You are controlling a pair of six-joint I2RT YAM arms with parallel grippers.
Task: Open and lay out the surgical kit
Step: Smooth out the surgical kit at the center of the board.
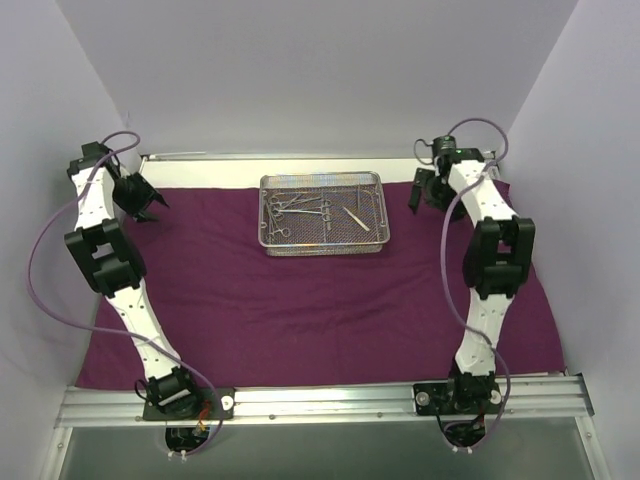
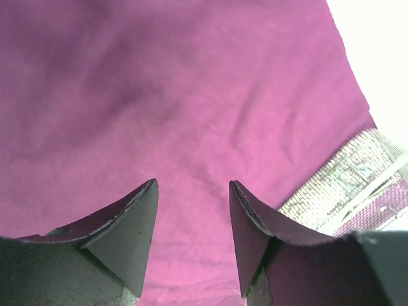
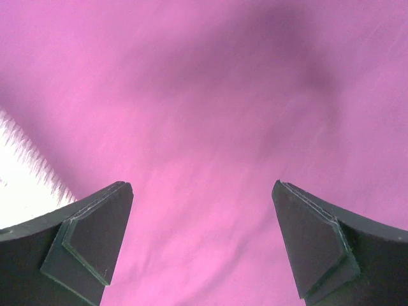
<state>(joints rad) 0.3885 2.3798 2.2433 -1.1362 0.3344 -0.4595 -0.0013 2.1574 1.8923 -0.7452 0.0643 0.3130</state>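
The dark purple cloth wrap (image 1: pixel 320 310) lies spread flat across the table. On its far middle stands the silver wire-mesh tray (image 1: pixel 275 245), holding scissor-handled forceps (image 1: pixel 297 207) and tweezers (image 1: pixel 357 219). My left gripper (image 1: pixel 150 208) hovers over the cloth's far left corner, open, with only cloth (image 2: pixel 191 95) between its fingers (image 2: pixel 131 220). The tray's mesh (image 2: pixel 347 175) shows at the right of that wrist view. My right gripper (image 1: pixel 418 192) hangs over the far right corner, open wide above bare cloth (image 3: pixel 210 127), nothing between its fingertips (image 3: pixel 102 223).
White walls close in the table on the left, back and right. A metal rail (image 1: pixel 320 402) carrying both arm bases runs along the near edge. A strip of white table (image 1: pixel 200 158) shows beyond the cloth's far edge.
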